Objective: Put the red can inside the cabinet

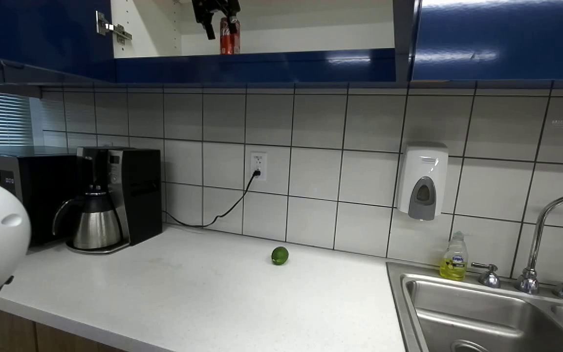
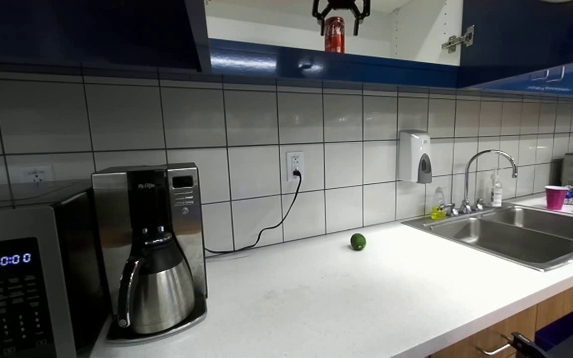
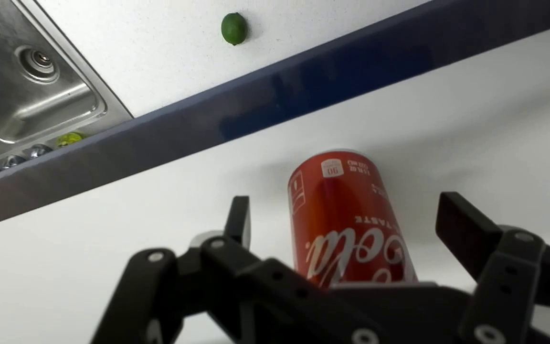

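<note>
The red can [image 1: 229, 43] stands upright on the floor of the open cabinet [image 1: 262, 67], behind its blue bottom rail. It also shows upright in an exterior view [image 2: 334, 40], and the blue rail there [image 2: 391, 69] hides its base. My gripper [image 2: 339, 34] is open, with its fingers on either side of the can. In the wrist view the gripper [image 3: 345, 212] has a gap between each finger and the can [image 3: 337, 200]. The can's top is hidden behind the gripper body there.
The cabinet's blue door [image 1: 47, 39] stands open at the side. A green lime [image 1: 279, 255] lies on the white counter [image 1: 188, 293] below. A coffee maker [image 2: 149, 248], a microwave [image 2: 23, 278], a soap dispenser [image 1: 423, 181] and a sink [image 1: 396, 293] are around it.
</note>
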`<move>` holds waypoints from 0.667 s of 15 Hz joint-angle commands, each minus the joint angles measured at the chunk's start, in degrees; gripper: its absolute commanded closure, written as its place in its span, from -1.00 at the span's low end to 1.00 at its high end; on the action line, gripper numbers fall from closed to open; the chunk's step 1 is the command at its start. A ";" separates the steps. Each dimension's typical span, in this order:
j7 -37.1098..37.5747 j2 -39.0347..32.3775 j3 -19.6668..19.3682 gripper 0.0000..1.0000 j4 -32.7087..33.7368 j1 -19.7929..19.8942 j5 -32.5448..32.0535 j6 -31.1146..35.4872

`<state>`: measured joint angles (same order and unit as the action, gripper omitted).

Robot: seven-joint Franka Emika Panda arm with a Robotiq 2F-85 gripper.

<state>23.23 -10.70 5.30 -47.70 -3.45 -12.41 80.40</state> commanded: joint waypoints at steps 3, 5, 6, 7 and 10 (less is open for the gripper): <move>-1.68 11.14 -0.09 -1.00 -14.12 0.85 1.96 2.36; -1.96 15.53 -0.38 -1.00 -19.86 0.80 2.28 3.45; -2.06 17.54 -0.48 -1.00 -22.42 0.62 2.22 3.94; -2.40 19.73 -0.57 -1.00 -25.17 0.45 2.36 4.26; -2.76 25.95 -0.73 -1.00 -33.58 -0.05 1.99 6.22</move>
<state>22.07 7.30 5.22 -70.05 -3.45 -11.26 83.00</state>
